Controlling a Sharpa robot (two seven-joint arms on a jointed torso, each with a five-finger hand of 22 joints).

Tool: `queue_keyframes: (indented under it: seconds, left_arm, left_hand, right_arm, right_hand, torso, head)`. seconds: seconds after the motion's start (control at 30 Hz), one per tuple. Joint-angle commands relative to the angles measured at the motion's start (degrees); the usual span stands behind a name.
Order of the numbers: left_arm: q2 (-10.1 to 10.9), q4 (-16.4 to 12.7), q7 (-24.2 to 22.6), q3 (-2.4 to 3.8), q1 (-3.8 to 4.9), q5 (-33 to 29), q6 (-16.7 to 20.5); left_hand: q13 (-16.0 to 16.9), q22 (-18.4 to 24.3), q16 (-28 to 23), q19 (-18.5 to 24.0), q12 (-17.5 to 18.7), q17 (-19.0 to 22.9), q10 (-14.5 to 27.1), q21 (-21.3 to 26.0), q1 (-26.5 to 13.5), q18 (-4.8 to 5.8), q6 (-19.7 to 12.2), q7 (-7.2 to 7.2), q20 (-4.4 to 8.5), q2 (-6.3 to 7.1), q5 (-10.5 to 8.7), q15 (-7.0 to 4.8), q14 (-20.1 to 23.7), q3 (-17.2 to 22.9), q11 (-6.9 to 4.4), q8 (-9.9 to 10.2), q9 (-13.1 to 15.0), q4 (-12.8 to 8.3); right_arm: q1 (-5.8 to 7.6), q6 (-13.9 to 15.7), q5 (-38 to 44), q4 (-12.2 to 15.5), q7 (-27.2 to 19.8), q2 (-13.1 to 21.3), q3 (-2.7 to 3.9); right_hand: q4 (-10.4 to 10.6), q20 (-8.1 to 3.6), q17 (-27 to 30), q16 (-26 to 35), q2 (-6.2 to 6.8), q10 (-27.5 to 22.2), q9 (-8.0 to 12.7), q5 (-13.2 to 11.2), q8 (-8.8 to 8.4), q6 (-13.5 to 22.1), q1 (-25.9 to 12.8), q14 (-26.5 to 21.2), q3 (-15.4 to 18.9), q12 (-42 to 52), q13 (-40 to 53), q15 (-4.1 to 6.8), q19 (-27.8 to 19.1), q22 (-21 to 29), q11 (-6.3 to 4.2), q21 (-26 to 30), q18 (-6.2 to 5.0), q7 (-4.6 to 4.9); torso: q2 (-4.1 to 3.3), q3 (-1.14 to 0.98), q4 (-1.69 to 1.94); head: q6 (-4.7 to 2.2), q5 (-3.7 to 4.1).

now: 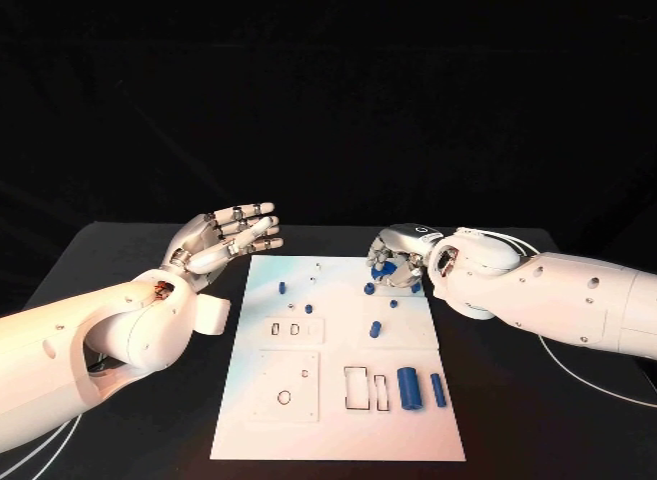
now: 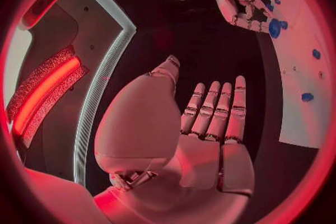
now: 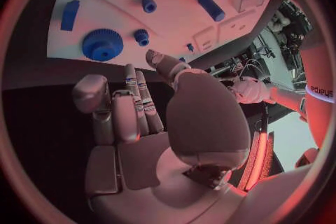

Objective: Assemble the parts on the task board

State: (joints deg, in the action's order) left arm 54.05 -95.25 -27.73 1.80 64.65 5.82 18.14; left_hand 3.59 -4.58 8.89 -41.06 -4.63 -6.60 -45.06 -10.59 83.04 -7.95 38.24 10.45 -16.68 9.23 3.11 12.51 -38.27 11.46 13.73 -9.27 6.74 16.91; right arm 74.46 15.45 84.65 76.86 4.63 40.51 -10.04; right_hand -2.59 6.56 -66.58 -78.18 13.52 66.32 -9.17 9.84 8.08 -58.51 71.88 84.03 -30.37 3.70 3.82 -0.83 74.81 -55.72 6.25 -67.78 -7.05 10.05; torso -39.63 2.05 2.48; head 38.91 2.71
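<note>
Step in hand: reaching for part at far end of task board (image 1: 343,420). Right hand (image 1: 402,250) hovers over blue gear (image 3: 102,44), fingers (image 3: 133,98) loosely apart, holding nothing. Left hand (image 1: 224,238) off board above tabletop (image 1: 119,262), spread wide, empty. Next: lower, close round gear.

- task board (image 1: 263,420): white, with thin dark outlines round its cut-outs
- parts (image 1: 409,387): blue (plain, no pattern)
- table (image 1: 112,260): black
- left hand (image 1: 222,240) and right hand (image 1: 397,254): silver
</note>
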Motion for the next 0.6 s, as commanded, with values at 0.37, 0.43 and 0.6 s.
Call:
queue_keyframes:
  seconds: [0.37, 0.43, 0.6]
  left_arm:
    - [0.1, -0.12, -0.74, 0.11, 0.49, -0.34, -1.47]
    - [0.1, -0.1, -0.73, 0.11, 0.53, -0.34, -1.48]
    - [0.09, -0.05, -0.65, 0.11, 0.59, -0.34, -1.59]
  left_hand:
    - [-0.04, 0.09, -0.43, 0.22, 0.38, 0.12, -0.18, 0.32, -0.03, -0.66, -0.03, 4.51, 0.03, 0.42, -0.1, -0.06, 0.75, -0.42, -0.05, 0.18, -0.08, 0.0]
    - [-0.04, 0.1, -0.46, 0.22, 0.38, 0.14, -0.22, 0.33, -0.02, -0.66, 0.0, 4.51, 0.03, 0.42, -0.1, -0.05, 0.82, -0.45, -0.04, 0.18, -0.07, -0.01]
    - [-0.04, 0.11, -0.47, 0.23, 0.4, 0.14, -0.17, 0.34, -0.02, -0.65, -0.05, 4.52, 0.03, 0.4, -0.1, -0.05, 0.83, -0.48, -0.03, 0.19, -0.08, -0.01]
  right_arm:
    - [-0.81, -3.8, 2.72, -0.52, 1.87, -0.89, -0.12]
    - [-0.86, -3.81, 2.72, -0.58, 1.86, -1.02, -0.13]
    - [-0.99, -3.83, 2.72, -0.78, 1.85, -1.37, -0.13]
  right_hand:
    - [0.6, 0.3, -1.5, -1.4, 0.42, -0.47, -0.23, 0.07, -0.13, 0.09, 0.46, 2.65, 0.64, -0.02, 0.25, -0.5, 0.82, -1.99, -0.07, -1.44, 1.01, 0.0]
    - [0.7, 0.33, -1.71, -1.58, 0.32, -0.39, -0.26, 0.12, -0.1, 0.03, 0.48, 2.67, 0.67, 0.02, 0.29, -0.5, 0.87, -2.2, -0.08, -1.6, 1.03, -0.01]
    - [0.9, 0.4, -2.25, -2.04, 0.1, -0.17, -0.34, 0.29, -0.06, -0.06, 0.59, 2.71, 0.65, 0.09, 0.38, -0.45, 1.19, -3.09, -0.12, -2.24, 1.15, -0.01]
  torso:
    - [-0.72, 0.29, 0.54]
    - [-0.76, 0.32, 0.6]
    - [-0.9, 0.36, 0.62]
  head:
    - [0.39, 0.1]
    - [0.37, 0.06]
    - [0.46, 0.03]
